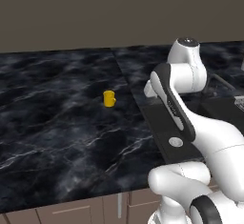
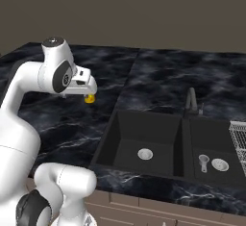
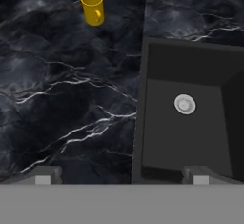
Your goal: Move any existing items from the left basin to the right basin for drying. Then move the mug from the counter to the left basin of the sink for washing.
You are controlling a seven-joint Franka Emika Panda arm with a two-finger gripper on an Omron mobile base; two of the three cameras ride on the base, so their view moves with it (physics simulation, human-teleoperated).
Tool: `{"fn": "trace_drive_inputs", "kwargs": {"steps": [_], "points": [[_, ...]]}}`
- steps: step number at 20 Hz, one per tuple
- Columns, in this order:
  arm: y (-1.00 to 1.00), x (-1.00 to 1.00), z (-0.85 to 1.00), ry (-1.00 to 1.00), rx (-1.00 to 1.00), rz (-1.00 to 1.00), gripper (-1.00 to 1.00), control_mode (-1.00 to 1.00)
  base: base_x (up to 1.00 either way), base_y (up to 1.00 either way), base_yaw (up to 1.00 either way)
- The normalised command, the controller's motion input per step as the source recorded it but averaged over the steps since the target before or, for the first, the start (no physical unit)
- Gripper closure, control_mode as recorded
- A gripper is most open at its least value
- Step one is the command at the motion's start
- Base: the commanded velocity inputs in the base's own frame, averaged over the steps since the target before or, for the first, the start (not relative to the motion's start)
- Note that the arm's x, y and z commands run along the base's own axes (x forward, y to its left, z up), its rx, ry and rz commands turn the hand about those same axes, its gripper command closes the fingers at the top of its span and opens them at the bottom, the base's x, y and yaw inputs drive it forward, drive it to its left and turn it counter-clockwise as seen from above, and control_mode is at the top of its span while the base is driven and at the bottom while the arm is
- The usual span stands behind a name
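Two dark fingers (image 3: 42,174) rise spread wide and hold nothing, hanging over the glossy black marble table (image 3: 62,104) near the sink's left edge. In the hand view the wider matte black left basin (image 3: 183,137) lies bare around its silver drain. The narrower right basin (image 2: 211,148), in the right base view, holds a small silver utensil (image 2: 203,162), so the first step seems done. Left to do: the small yellow mug (image 3: 93,7) stands upright on the table, well apart from the sink.

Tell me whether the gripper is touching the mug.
Apart. In the hand view the mug stands on the counter far beyond the gripper, with bare marble between them.
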Motion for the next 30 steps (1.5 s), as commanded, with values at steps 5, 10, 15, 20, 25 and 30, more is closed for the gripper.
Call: {"fn": "trace_drive_inputs", "kwargs": {"steps": [5, 10, 15, 20, 25, 30], "points": [[0.11, 0.51, -0.3, 0.03, 0.02, 0.16, -1.0, -1.0, 0.0, 0.0, 0.0], [0.55, 1.0, -0.45, 0.01, 0.0, 0.19, -1.0, -1.0, 0.0, 0.0, 0.0], [0.38, 0.92, -0.37, 0.03, 0.0, 0.16, -1.0, -1.0, 0.0, 0.0, 0.0], [0.12, 0.65, -0.2, 0.04, 0.0, 0.08, -1.0, -1.0, 0.0, 0.0, 0.0], [0.18, 0.38, -0.2, 0.09, 0.0, 0.02, -1.0, -1.0, 0.0, 0.0, 0.0], [0.27, 0.47, -0.31, 0.08, 0.0, 0.0, -1.0, -1.0, 0.0, 0.0, 0.0]]}}
